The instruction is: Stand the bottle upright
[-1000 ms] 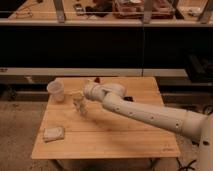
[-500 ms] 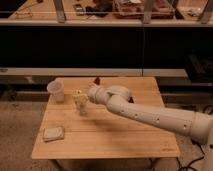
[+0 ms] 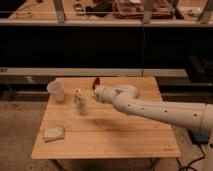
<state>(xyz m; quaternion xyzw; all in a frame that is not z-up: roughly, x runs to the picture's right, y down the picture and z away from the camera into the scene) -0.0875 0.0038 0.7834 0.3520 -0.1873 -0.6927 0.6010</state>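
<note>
Small cream-white bottle (image 3: 80,103) with mottled label and white cap, standing upright just left of the gripper (image 3: 90,98) and its jaws.

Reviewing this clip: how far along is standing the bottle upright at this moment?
Mostly done, it seems: the bottle stands upright on the wooden table, right of the cup and above the flat packet. In hand: the end effector sits just right of the bottle, near its top. Left: pull the arm clear and confirm the bottle stands unaided.
</note>
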